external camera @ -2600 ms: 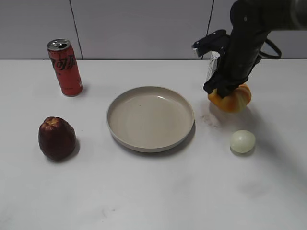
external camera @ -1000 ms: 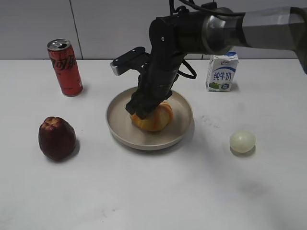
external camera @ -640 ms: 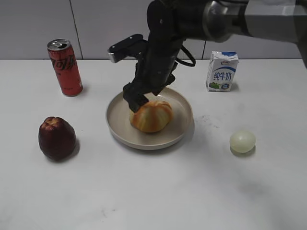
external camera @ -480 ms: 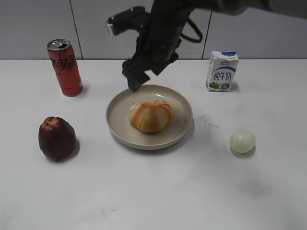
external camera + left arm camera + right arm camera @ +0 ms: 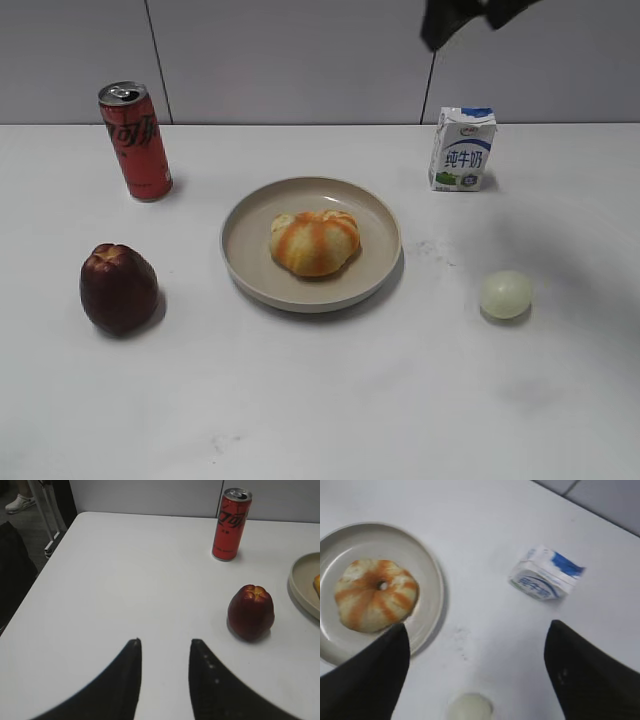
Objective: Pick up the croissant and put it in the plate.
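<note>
The croissant (image 5: pixel 314 242), puffy with yellow and orange-brown stripes, lies inside the round beige plate (image 5: pixel 250 270) at the table's middle. It also shows in the right wrist view (image 5: pixel 375 594) on the plate (image 5: pixel 427 570). My right gripper (image 5: pixel 478 627) is open wide and empty, high above the table to the right of the plate; only a dark part of it (image 5: pixel 455 15) shows at the top of the exterior view. My left gripper (image 5: pixel 165 642) is open and empty above the table's left part, away from the plate's edge (image 5: pixel 300 590).
A red soda can (image 5: pixel 135 140) stands at the back left. A dark red apple-like fruit (image 5: pixel 119 288) sits left of the plate. A small milk carton (image 5: pixel 462 149) stands at the back right. A pale round ball (image 5: pixel 506 295) lies right of the plate.
My right gripper carried the croissant from the right to the plate, let it go there, then rose up and away to the upper right. The croissant now rests alone in the plate.
</note>
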